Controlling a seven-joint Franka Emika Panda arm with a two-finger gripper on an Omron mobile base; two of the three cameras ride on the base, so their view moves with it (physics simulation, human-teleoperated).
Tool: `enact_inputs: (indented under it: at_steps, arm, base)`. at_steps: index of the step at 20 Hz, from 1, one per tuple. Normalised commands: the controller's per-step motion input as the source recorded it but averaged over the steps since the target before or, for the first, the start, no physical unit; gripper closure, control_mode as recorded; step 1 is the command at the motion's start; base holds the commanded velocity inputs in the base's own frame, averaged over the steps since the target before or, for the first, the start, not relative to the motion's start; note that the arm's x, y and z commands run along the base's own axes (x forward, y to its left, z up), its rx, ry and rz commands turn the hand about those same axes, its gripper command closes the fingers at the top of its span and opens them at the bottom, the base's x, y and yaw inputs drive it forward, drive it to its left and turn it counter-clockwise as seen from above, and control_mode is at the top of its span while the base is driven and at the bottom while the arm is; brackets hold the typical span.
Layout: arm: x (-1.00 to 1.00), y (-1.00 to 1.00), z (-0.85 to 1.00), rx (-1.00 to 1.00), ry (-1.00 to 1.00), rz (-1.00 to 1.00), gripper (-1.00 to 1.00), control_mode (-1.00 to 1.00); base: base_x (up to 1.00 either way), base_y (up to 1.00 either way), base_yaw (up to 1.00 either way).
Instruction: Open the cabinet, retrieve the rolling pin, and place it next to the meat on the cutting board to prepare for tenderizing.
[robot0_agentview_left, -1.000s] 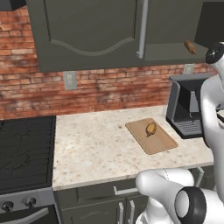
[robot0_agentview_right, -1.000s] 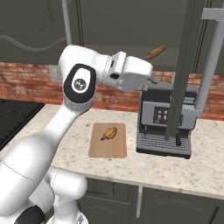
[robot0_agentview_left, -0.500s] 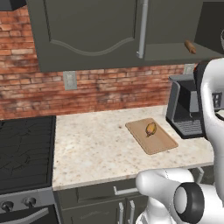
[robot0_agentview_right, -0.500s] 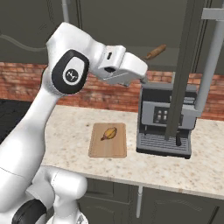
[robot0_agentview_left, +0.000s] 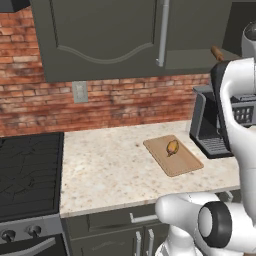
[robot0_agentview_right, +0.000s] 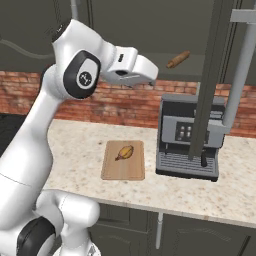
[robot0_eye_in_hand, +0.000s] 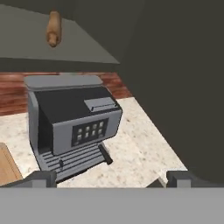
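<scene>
The cabinet (robot0_agentview_right: 214, 75) stands open, its dark door swung out edge-on, with the silver bar handle (robot0_agentview_right: 243, 70) to the right. The brown rolling pin (robot0_agentview_right: 178, 59) lies on the open shelf, showing at the upper left of the hand view (robot0_eye_in_hand: 53, 28). My gripper (robot0_agentview_right: 149, 75) hangs open and holds nothing, left of and a little below the pin, its dark fingertips (robot0_eye_in_hand: 41, 177) wide apart. On the counter below lies the cutting board (robot0_agentview_right: 123, 167) with the meat (robot0_agentview_right: 124, 151) on it, also in the left base view (robot0_agentview_left: 172, 147).
A grey coffee machine (robot0_agentview_right: 189, 140) stands on the speckled counter right of the board, under the open shelf. The open door (robot0_eye_in_hand: 183, 87) looms close on the right of the hand view. A black stove (robot0_agentview_left: 27, 170) is at the far left, and a closed wall cabinet door (robot0_agentview_left: 100, 35) hangs above the counter.
The arm's elbow has swung left and upward while the hand has also moved left and a little upward. The rolling pin, meat and board have not moved.
</scene>
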Motion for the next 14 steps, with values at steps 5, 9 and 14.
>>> enact_inputs:
  at_steps: [5,9,14]
  arm:
    - [0.72,0.13,-0.01,0.04,-0.13,0.05,-1.0,-1.0]
    - [0.77,0.05,0.0,0.05,-0.11,0.03,-1.0,-1.0]
    - [0.67,0.08,0.0,0.09,-0.12,0.03,-1.0,-1.0]
  base:
    - [0.0,0.0,0.0]
    - [0.0,0.0,0.0]
    - [0.0,0.0,0.0]
